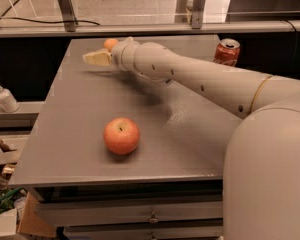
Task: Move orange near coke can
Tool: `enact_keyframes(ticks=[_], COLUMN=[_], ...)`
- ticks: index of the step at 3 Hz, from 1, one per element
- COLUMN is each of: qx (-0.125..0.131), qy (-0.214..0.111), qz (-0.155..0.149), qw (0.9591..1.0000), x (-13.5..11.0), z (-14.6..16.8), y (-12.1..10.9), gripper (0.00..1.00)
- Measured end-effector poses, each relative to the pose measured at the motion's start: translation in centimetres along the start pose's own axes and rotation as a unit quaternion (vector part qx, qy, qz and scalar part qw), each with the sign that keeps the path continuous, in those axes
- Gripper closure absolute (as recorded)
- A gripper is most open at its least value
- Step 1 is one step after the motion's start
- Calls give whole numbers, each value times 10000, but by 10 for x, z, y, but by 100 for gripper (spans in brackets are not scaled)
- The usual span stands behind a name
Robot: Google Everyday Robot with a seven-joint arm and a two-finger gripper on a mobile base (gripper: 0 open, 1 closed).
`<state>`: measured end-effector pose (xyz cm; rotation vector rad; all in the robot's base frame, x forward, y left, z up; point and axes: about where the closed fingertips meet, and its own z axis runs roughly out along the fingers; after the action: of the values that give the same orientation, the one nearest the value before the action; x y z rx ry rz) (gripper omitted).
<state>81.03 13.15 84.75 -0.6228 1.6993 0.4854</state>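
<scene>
table [80, 114]: grey flat top that fills the middle of the view, with drawer fronts under its near edge.
orange [109, 43]: small and round, at about 11 o'clock on the table, close to the far edge; its lower right side is hidden behind the arm's wrist.
coke can [226, 52]: red with a silver top, upright at about 1 o'clock, at the far right corner of the table, well apart from the orange.
gripper [95, 59]: pale yellow tip at about 11 o'clock on the table, low over the top, just beside the orange at the fruit's 7 o'clock side, pointing toward 9 o'clock.
gripper state: cannot tell whether it is spread or pressed together; cannot tell whether it touches the orange.
arm [200, 81]: cream-coloured, runs from the bulky body at 4 o'clock across the table up to 11 o'clock, and passes in front of the coke can without touching it.
apple [121, 135]: red and yellow, larger than the orange, alone at about 7 o'clock near the front edge, stem dimple facing up.
soap bottle [4, 97]: white pump bottle on a ledge off the table at 9 o'clock.
</scene>
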Motion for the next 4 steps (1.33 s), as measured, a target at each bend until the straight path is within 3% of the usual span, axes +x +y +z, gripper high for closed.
enact_keyframes(ticks=[1,2,4], qx=[90,175,150], qy=[81,157,91], qz=[37,48,84], qw=[9999,9997,9998], x=[5,9,8], z=[6,8,15], y=[-10,-19,-16], gripper=[0,17,63])
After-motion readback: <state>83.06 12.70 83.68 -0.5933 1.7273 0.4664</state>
